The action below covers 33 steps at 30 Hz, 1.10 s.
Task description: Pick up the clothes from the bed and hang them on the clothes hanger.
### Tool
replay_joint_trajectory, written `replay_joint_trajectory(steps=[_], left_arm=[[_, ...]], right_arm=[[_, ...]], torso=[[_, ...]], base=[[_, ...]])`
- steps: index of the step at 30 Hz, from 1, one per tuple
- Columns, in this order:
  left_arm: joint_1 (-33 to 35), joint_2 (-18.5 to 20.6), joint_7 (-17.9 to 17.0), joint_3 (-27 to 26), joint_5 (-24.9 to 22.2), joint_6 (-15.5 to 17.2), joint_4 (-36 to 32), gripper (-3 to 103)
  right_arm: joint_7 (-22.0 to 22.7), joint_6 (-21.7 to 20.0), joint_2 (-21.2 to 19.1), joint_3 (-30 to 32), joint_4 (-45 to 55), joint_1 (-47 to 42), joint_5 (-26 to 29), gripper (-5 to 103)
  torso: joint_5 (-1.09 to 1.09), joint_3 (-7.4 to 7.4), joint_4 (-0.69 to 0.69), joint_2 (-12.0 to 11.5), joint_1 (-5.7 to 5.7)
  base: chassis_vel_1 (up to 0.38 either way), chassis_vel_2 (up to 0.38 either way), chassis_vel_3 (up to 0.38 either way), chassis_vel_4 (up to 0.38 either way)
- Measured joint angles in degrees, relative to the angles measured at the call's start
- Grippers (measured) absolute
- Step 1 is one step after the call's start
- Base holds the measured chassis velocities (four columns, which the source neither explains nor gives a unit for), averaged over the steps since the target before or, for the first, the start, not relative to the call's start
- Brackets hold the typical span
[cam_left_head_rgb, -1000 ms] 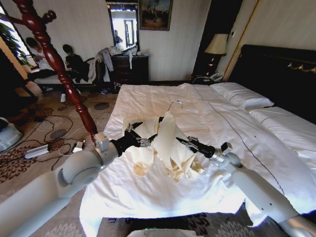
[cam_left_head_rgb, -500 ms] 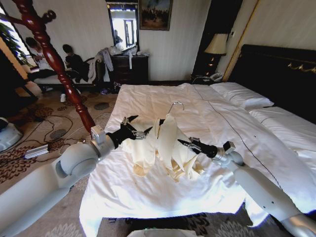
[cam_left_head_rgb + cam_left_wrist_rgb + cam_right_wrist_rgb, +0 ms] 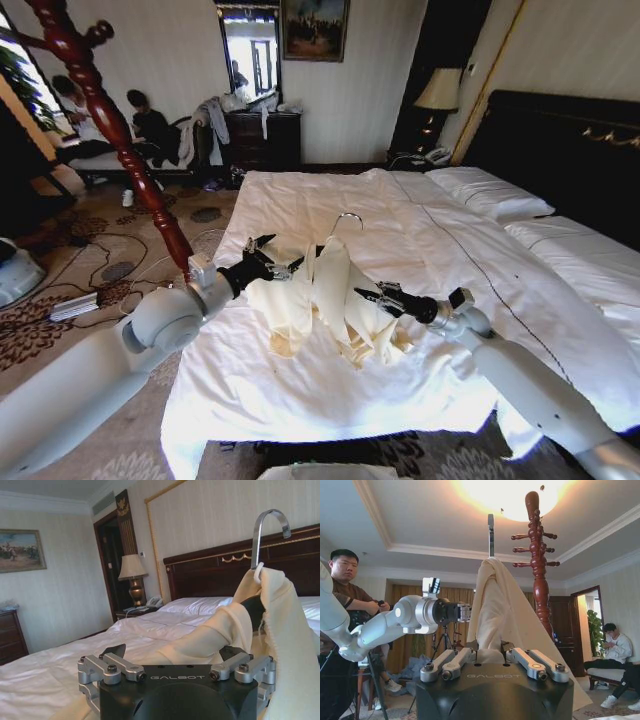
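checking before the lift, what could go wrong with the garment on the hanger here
The cream garment is bunched unevenly over the clothes hanger, so it might slide off. Its lower folds rest on the bed and could drag. The left gripper and right gripper sit on opposite sides; pulling apart may strain the cloth.

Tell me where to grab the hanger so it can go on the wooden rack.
Grip the clothes hanger at its bare black shoulder, probably from the robot's left; the cream garment covers the rest, and the silver hook must stay free.
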Motion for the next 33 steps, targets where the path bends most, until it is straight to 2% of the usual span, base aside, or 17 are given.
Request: replay_joint_trajectory(steps=[15,21,24,33], left_arm=[[-6.93,-0.87,-0.36,5.24,-0.95,0.93,0.42,98],[-5.52,-0.16,0.14,4.99,-1.14,1.08,0.14,98],[-3.82,0.66,2.26,4.29,-1.41,0.55,-1.49,98],[-2.54,2.29,2.33,3.57,-0.27,0.58,-2.78,98]], right_arm=[[0.04,0.15,0.74,-1.65,-1.50,0.49,-1.58,19],[-0.47,0.21,0.88,-1.39,-2.87,0.57,-1.94,19],[-1.51,0.25,0.99,-1.17,-5.26,1.62,-2.52,19],[-2.19,0.27,0.56,-0.79,-7.48,4.14,-2.54,19]], torso=[[0.01,0.00,0.00,0.00,0.00],[0.00,0.00,0.00,0.00,0.00],[0.02,0.00,0.00,0.00,0.00],[0.01,0.00,0.01,0.00,-0.01]], base=[[0.000,0.000,0.000,0.000],[0.000,0.000,0.000,0.000],[0.000,0.000,0.000,0.000],[0.000,0.000,0.000,0.000]])
